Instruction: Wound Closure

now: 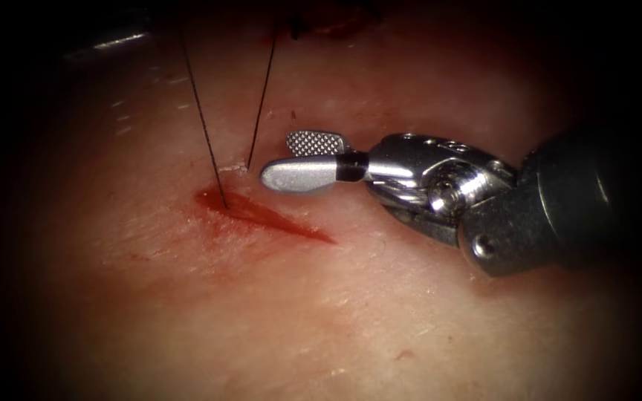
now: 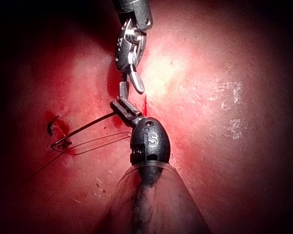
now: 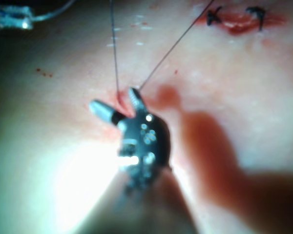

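Right tool (image 1: 302, 160) fingers (image 1: 313, 142) apart beside thread (image 1: 261, 96).

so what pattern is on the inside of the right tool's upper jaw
A fine cross-hatched grid on the right tool, clearest in the endoscope view; its jaws are open, holding nothing.

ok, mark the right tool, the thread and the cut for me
right tool (image 1: 307, 160): endoscope view, midway between its open jaws' tips.
thread (image 1: 203, 119): endoscope view, left strand, mid-length.
cut (image 1: 276, 220): endoscope view, middle of the red slit.
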You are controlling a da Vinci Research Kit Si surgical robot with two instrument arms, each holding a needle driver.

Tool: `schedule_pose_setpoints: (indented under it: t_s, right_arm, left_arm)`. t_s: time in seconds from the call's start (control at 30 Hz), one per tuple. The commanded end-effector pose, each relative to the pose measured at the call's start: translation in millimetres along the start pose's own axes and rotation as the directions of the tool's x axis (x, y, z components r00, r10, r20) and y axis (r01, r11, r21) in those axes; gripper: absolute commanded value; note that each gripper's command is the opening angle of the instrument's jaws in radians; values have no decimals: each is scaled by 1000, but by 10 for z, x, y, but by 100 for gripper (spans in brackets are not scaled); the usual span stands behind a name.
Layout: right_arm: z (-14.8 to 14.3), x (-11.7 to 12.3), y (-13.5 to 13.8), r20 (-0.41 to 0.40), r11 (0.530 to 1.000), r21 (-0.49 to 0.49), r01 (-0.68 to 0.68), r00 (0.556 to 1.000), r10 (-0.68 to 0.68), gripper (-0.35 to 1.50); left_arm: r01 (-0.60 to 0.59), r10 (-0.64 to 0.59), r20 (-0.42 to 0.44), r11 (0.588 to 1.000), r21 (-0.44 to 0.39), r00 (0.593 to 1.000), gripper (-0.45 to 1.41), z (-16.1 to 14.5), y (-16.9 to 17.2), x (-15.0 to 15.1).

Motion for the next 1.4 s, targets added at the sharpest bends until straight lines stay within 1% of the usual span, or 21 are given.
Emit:
schedule_pose_setpoints:
  t_s: [0.03,0.17,0.2,0.23,0.27,0.37,0.43,0.5,0.57,0.73,0.83,0.9,1.0,1.07,1.13,1.2,1.4]
  right_arm:
    - [5,-12,-5,1,1000,2,-16,1000,16,120]
    - [3,-12,-2,2,1000,4,-27,1000,27,120]
    - [1,-11,0,2,999,4,-37,999,37,118]
    - [1,-11,2,2,999,5,-37,999,37,118]
    - [-3,-10,6,6,998,10,-59,998,59,115]
    - [-8,-10,10,6,996,10,-92,996,92,111]
    - [-11,-13,15,7,989,13,-146,989,146,104]
    - [-11,-14,17,9,985,11,-173,985,173,103]
    - [-8,-19,20,37,983,-10,-185,982,185,101]
    - [-1,-25,28,66,980,-27,-199,977,201,101]
    - [10,-26,39,101,975,-28,-222,969,224,101]
    - [15,-26,43,109,974,-36,-225,968,228,99]
    - [21,-25,44,113,974,-40,-225,967,228,99]
    - [28,-26,43,135,974,-23,-225,965,226,99]
    - [33,-26,41,170,973,4,-232,959,228,94]
    - [39,-29,40,184,972,13,-235,956,229,89]
    - [43,-33,40,201,971,23,-240,952,230,84]
  left_arm:
    - [-2,2,-7,1000,-8,1000,-45,8,25,-5]
    - [-43,43,-13,999,-23,999,-45,20,65,-31]
    - [-68,68,1,997,-40,998,-45,30,87,-48]
    - [-84,84,7,995,-46,996,-45,35,97,-56]
    - [-114,117,32,991,-65,993,-45,54,124,-79]
    - [-132,137,58,988,-78,989,-45,71,143,-92]
    - [-132,139,80,988,-82,987,-45,84,156,-95]
    - [-161,169,89,983,-89,982,-45,87,160,-94]
    - [-190,198,88,977,-94,976,-45,87,161,-93]
    - [-236,245,104,968,-90,964,-45,87,163,-92]
    - [-299,308,129,951,-84,943,-45,87,164,-91]
    - [-332,340,143,940,-81,929,-45,86,165,-90]
    - [-353,361,144,932,-82,921,-45,87,166,-89]
    - [-368,378,150,925,-90,914,-45,89,167,-88]
    - [-379,389,152,921,-92,909,-45,90,167,-88]
    - [-390,400,152,916,-94,904,-45,90,168,-88]
    - [-400,411,160,911,-96,898,-45,90,168,-88]
